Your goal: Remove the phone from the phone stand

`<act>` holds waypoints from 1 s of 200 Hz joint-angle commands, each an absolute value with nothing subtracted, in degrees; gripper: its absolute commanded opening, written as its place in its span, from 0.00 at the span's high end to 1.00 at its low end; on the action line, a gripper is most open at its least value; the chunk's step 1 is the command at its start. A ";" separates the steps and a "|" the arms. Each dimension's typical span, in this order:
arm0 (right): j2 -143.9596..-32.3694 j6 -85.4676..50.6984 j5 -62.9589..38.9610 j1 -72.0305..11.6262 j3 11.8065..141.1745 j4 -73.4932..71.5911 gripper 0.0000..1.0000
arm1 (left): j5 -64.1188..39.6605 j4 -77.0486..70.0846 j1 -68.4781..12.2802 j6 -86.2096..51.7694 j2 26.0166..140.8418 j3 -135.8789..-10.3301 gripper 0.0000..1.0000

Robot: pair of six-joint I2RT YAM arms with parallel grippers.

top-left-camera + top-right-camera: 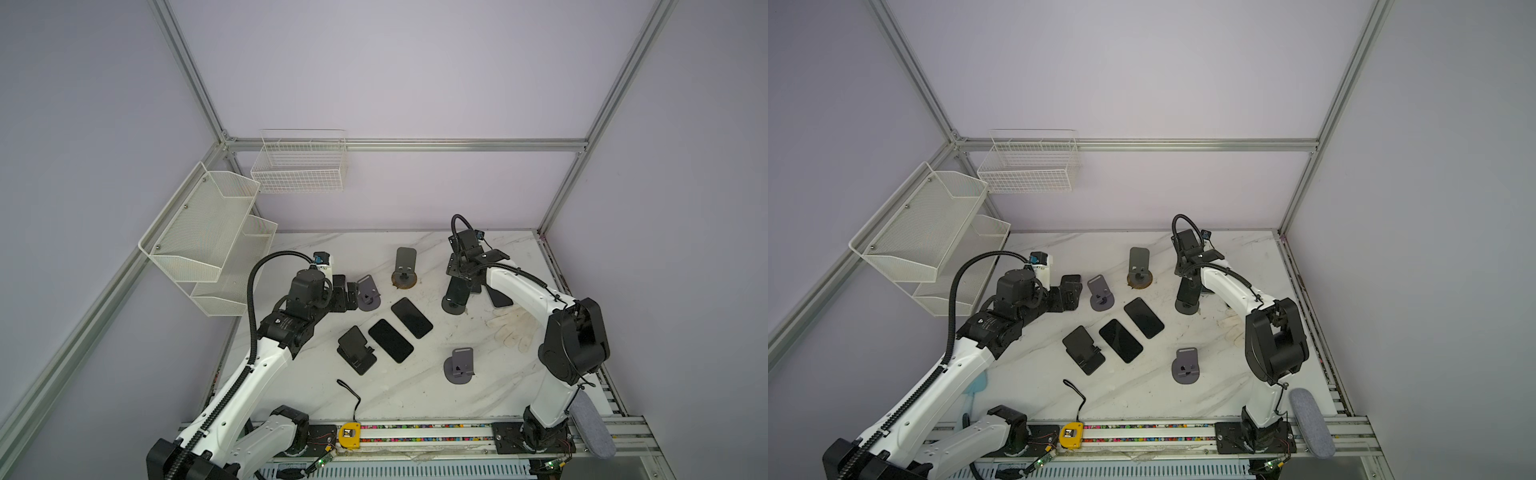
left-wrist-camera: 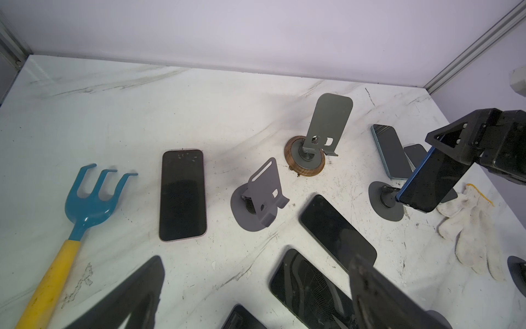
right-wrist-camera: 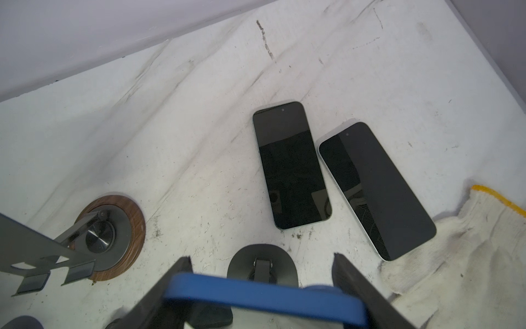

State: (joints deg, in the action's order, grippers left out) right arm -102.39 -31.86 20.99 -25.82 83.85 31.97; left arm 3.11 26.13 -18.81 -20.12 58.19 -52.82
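The phone (image 2: 429,182), dark-screened with a blue edge, leans tilted on a dark phone stand (image 2: 384,200) with a round base at the right rear of the table. My right gripper (image 3: 262,257) comes down on it from above. Its two black fingers press the phone's (image 3: 256,290) blue sides, and the stand's base (image 3: 262,265) shows just beyond. Both top views show this gripper (image 1: 459,270) (image 1: 1185,270) over the stand (image 1: 453,307) (image 1: 1185,307). My left gripper (image 2: 254,260) (image 1: 352,293) hangs open over the table's left side, holding nothing.
Several phones lie flat: two in the middle (image 1: 411,318) (image 1: 390,340) and two behind the stand (image 3: 291,165) (image 3: 375,190). Empty stands (image 1: 404,266) (image 1: 368,293) (image 1: 459,365), a black folding stand (image 1: 355,349), a white glove (image 1: 513,328), a blue rake (image 2: 88,199) and a yellow tape measure (image 1: 349,434) are around.
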 commanded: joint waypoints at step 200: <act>-107.35 -17.94 12.17 -30.37 104.58 29.74 0.41 | 3.29 22.12 -18.38 -26.53 56.34 -51.25 0.00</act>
State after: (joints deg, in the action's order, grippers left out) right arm -103.26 -19.66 13.32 -30.28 99.31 30.65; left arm 3.42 24.88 -18.76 -24.99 56.51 -52.60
